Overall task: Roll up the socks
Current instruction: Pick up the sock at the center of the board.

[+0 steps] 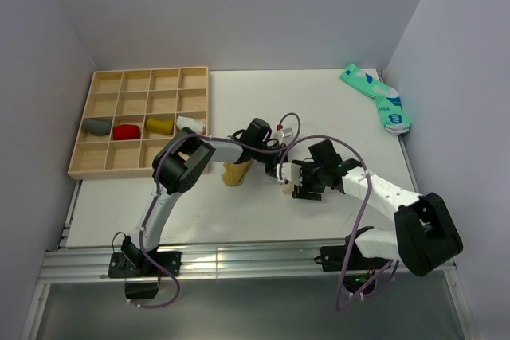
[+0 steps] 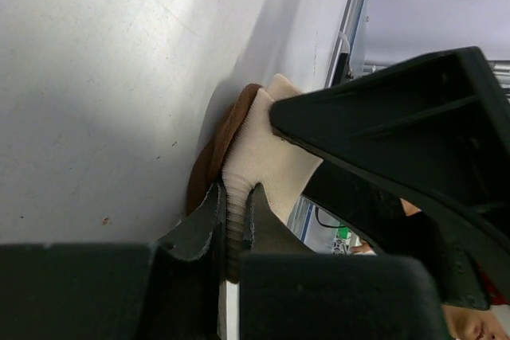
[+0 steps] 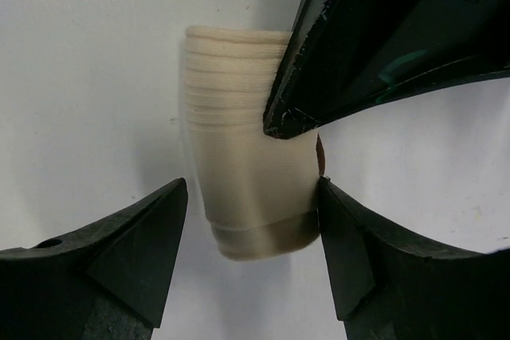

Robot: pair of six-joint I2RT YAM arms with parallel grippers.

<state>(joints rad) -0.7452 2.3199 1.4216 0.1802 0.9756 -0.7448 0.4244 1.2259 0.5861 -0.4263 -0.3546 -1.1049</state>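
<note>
A beige sock [image 3: 239,157] with a ribbed cuff lies on the white table, a dark brown band [image 2: 209,161] at its edge. My left gripper [image 2: 237,190] is shut on the ribbed cuff of this sock [image 2: 267,153]. My right gripper [image 3: 253,185] stands open around the sock's other end, its right finger touching the fabric and its left finger apart from it. In the top view both grippers, left [image 1: 276,166] and right [image 1: 296,184], meet at mid-table over the sock [image 1: 284,189]. A mustard-yellow sock [image 1: 237,171] lies under the left arm.
A wooden compartment tray [image 1: 139,77] at the back left holds rolled grey [image 1: 98,126], red [image 1: 126,130], yellow [image 1: 159,125] and white [image 1: 190,123] socks in one row. Teal patterned socks [image 1: 376,97] lie at the back right, near the wall.
</note>
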